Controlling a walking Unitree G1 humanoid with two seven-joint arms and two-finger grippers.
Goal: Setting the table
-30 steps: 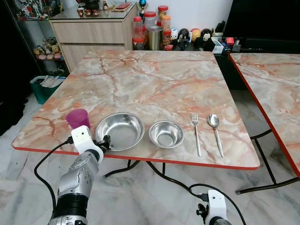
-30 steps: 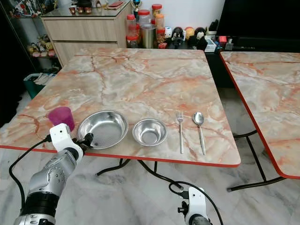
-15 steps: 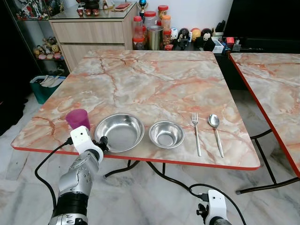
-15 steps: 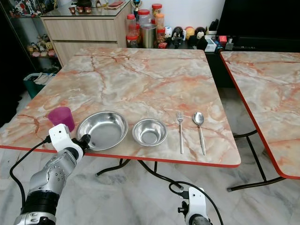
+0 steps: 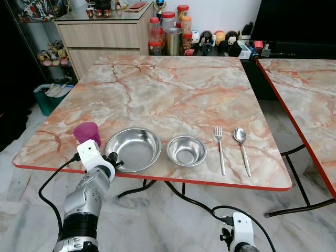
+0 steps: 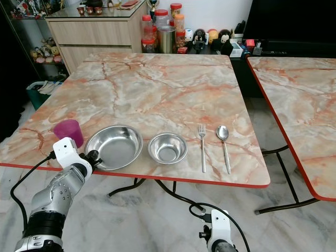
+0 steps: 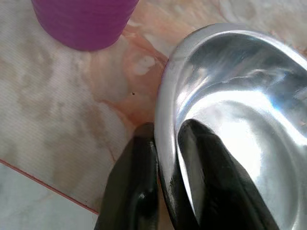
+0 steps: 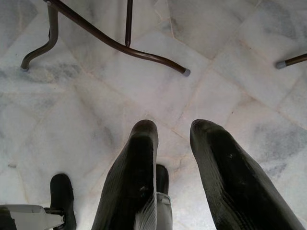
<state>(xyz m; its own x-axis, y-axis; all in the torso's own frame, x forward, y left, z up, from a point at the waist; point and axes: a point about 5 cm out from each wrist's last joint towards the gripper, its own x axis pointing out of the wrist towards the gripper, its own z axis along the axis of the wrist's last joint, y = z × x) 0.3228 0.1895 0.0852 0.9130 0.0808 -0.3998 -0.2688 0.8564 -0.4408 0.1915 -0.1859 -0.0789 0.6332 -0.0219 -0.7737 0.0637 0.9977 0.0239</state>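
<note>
Left gripper (image 7: 165,158) pinches large bowl (image 5: 133,149) rim, likely to slide it into place on counter (image 5: 173,89); right gripper (image 8: 172,143) idle, fingers parted.

Both eye views look down on the table (image 5: 173,94); the wrist views sit close, sharing nothing.

On the desk (image 6: 157,89), the left gripper (image 6: 95,157) meets the big bowl's (image 6: 114,147) near rim; pink cup (image 6: 68,132) left of that bowl, small bowl (image 6: 167,147), fork (image 6: 202,147), spoon (image 6: 224,140) to its right.
</note>
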